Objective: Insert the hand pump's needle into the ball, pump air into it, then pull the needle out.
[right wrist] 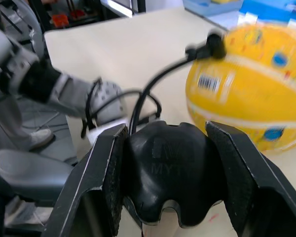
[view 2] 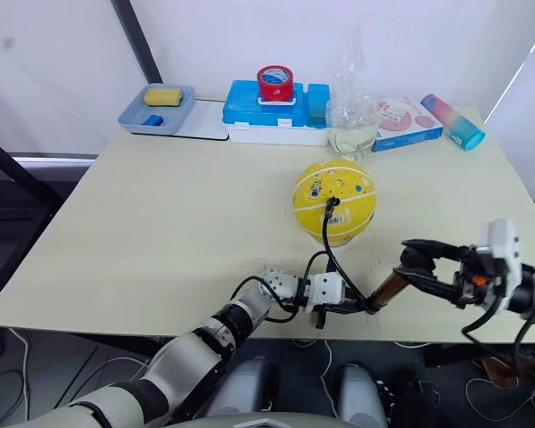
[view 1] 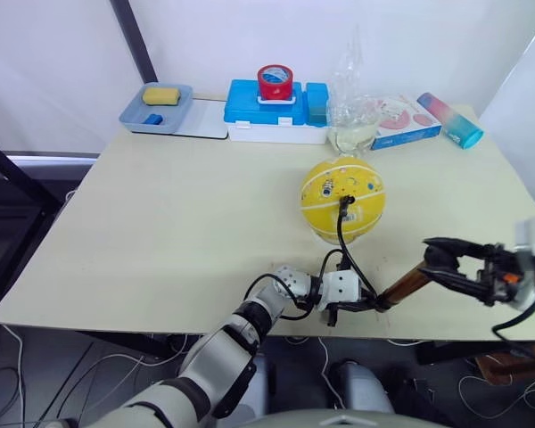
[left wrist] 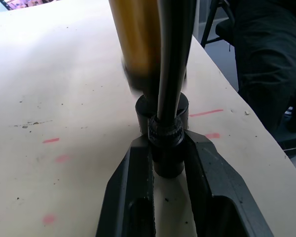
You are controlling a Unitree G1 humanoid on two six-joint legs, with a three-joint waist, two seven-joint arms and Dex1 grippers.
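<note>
The hand pump [view 1: 408,284] slants steeply up from its low left end near the near edge of the table [view 1: 160,223], held at both ends. The left gripper [view 1: 355,306] pinches the pump's black end cap, where the thin black hose [view 1: 343,241] comes out; its two fingers [left wrist: 128,192] are closed tight on that cap. The right gripper [view 1: 446,259] has its fingers closed on the pump's black handle [right wrist: 170,173]. The hose curls up from the pump to the yellow ball [view 1: 342,199], which sits just past the pump, toward the middle of the table. The black needle fitting [view 1: 345,201] is stuck in the ball. A red tape roll [view 1: 275,82] sits on a blue box [view 1: 267,111] at the far edge.
</note>
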